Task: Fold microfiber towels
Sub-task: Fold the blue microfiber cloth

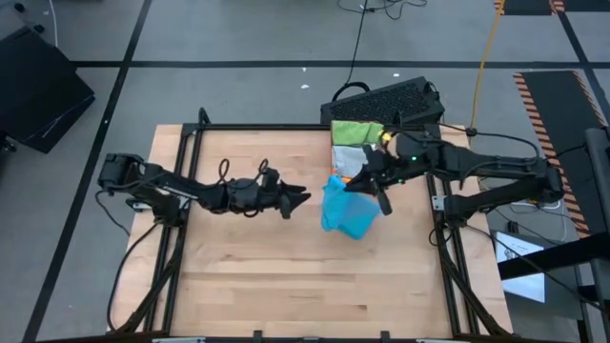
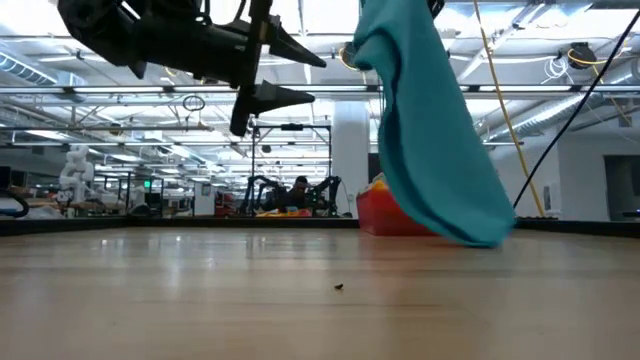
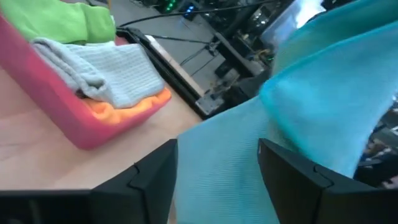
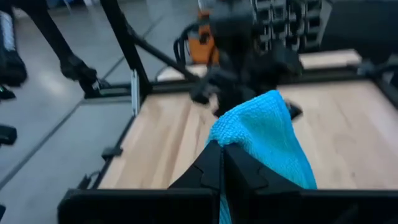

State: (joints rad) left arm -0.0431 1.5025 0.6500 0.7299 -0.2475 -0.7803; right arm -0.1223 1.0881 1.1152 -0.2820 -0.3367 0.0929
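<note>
- Blue microfiber towel (image 1: 345,211), soft and bright, is pinched by one upper corner between the closed fingers of the right gripper (image 4: 222,163); it hangs well above the wooden table (image 1: 286,276), and its lowest edge seems just clear of the boards in the low view.
- Dark fingers (image 3: 149,180) of the left gripper (image 1: 303,195) stand wide apart and hold nothing. In the left wrist view the hanging blue cloth fills the gap between them, so the gripper is just beside the towel, at its side edge.
- Judging from this, the step in hand is the second grasp: the left gripper should take another corner or the free edge, so that both arms can spread the cloth flat.
- To do it well, the left fingers should close on a single layer near a corner, not on a bunch of folds. The right gripper should keep the towel quiet and high enough that the edge hangs straight.
- Farther out, the pink-red rectangular plastic tray (image 3: 68,118) stands at the far right side of the table, with a grey towel (image 3: 106,74), an orange towel (image 3: 134,109) under it and a bright green towel (image 3: 62,22) lying in it.
</note>
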